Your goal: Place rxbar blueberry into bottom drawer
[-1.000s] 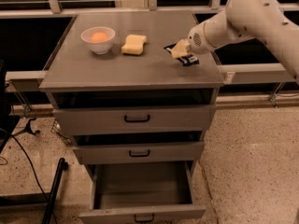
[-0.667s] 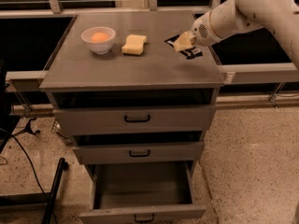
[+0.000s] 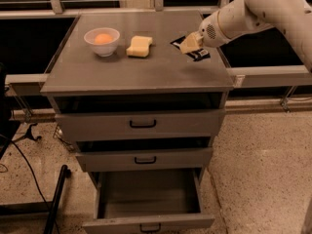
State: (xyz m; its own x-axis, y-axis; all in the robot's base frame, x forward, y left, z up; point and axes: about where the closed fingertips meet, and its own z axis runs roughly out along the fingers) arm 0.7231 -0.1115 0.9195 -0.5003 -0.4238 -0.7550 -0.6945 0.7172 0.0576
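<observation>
The gripper point(image 3: 189, 44) holds the rxbar blueberry point(image 3: 201, 55).

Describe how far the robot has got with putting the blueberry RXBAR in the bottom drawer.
Done: the bottom drawer is pulled open. In hand: the gripper holds the rxbar blueberry above the cabinet top. Left: carrying the bar down and releasing it inside the drawer.

Smooth, seemingly plastic end effector point(image 3: 190, 44) hangs over right of matt metal cabinet top point(image 3: 146, 74).
</observation>
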